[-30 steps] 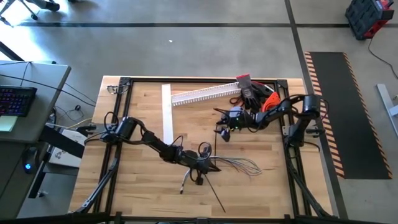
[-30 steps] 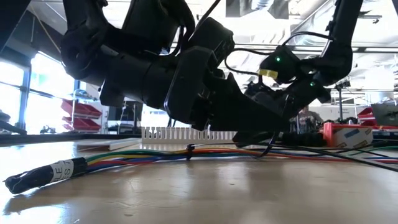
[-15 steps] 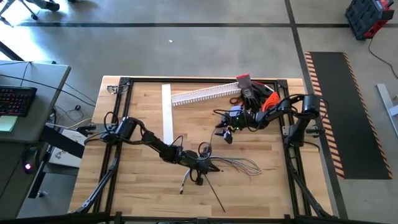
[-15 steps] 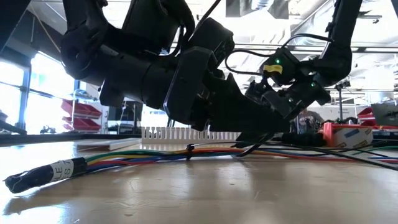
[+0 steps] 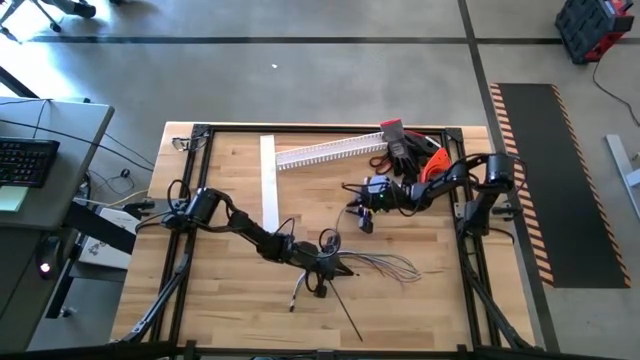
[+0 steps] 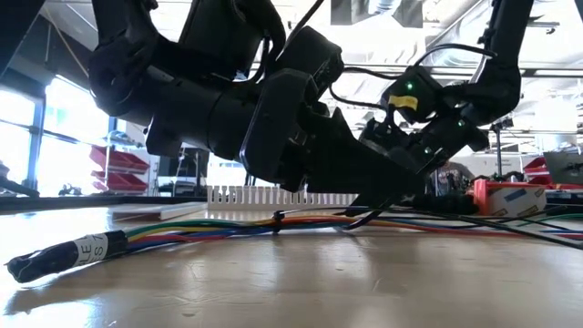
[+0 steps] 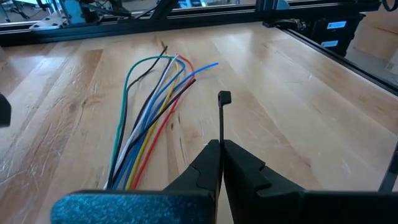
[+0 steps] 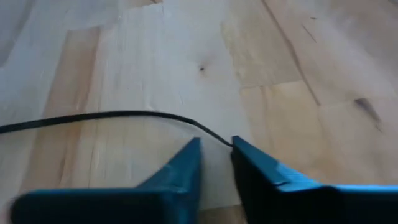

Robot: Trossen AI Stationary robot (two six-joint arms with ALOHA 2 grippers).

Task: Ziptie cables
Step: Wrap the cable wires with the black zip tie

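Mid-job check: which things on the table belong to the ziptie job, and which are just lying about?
In the job:
cables
ziptie in left gripper
its tail, between the right gripper's fingers
spare ziptie

Lying about:
white slotted channel
flat white strip
red-and-black items

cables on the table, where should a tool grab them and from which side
Grip the cables where they run gathered, by the black tie around them, from above, straddling the bundle: they lie flat, and their free ends fan apart. The left tool, shut on a ziptie, is alongside; the right tool hovers apart.
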